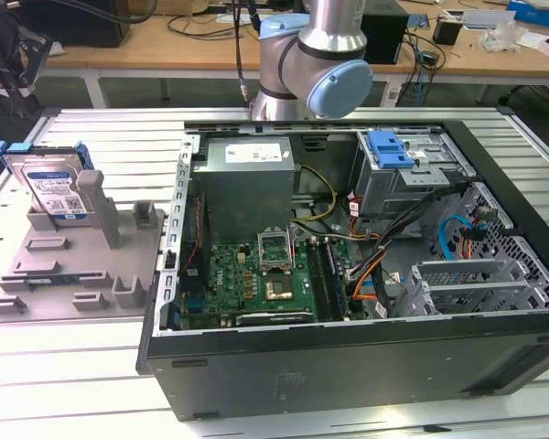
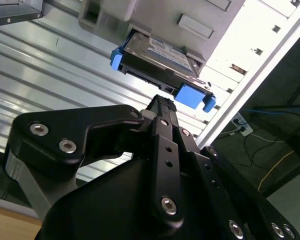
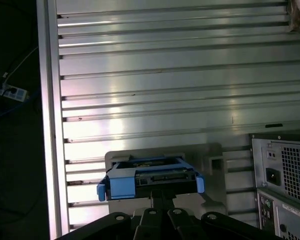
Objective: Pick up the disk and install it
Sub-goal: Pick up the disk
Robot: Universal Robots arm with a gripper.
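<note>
The disk (image 1: 55, 187) is a silver hard drive in a blue carrier frame. It stands on edge in a slot of the grey holder (image 1: 64, 274), at the exterior view's left. In both wrist views the disk (image 2: 160, 55) (image 3: 150, 177) lies just beyond the black fingertips, its connector edge and blue end tabs facing me. My gripper (image 2: 163, 101) (image 3: 162, 194) is shut, with its fingers pressed together and nothing between them. It hangs short of the disk without touching it.
The open computer case (image 1: 348, 366) lies on the slatted metal table, with a grey power supply (image 1: 247, 183), a motherboard and cables inside. A metal drive cage with a blue tab (image 1: 391, 151) sits at its far right. The arm's elbow (image 1: 316, 55) rises behind the case.
</note>
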